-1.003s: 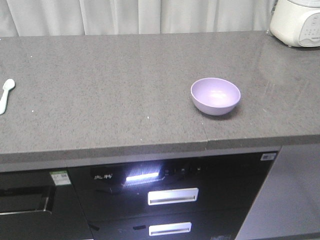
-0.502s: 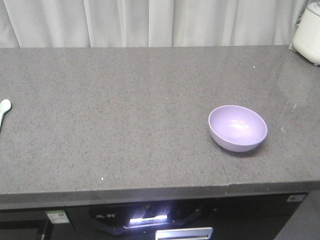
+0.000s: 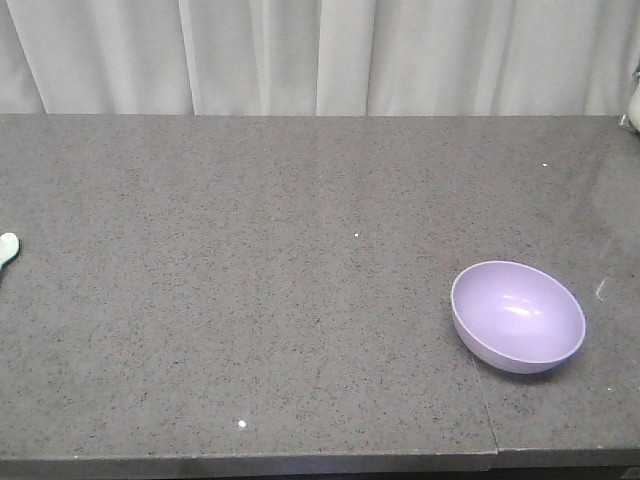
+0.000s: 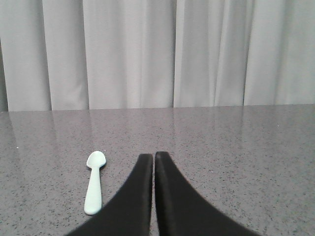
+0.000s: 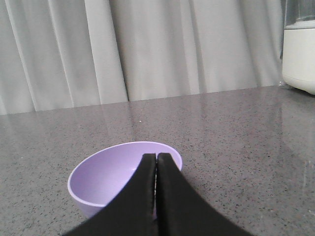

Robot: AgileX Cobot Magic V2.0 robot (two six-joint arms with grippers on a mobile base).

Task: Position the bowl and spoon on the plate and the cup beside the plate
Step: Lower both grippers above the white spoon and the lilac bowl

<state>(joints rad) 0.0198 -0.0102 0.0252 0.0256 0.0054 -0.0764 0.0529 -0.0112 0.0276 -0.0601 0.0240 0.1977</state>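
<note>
Left gripper (image 4: 153,155) is pressed together, gripping nothing, and the right gripper (image 5: 156,155) is the same, its tips held above the counter well short of the bowl (image 5: 110,179). The spoon (image 4: 94,182) lies flat on the counter (image 3: 250,300), head toward the curtain (image 4: 147,49), just left of the left gripper and far left of the bowl.

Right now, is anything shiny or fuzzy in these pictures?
Front view: the purple bowl has a small white glint inside and a soft shadow beneath. Left wrist view: the countertop faintly mirrors the curtain, and the mint spoon looks sharp. Right wrist view: the right gripper is just a featureless black shape.
</note>
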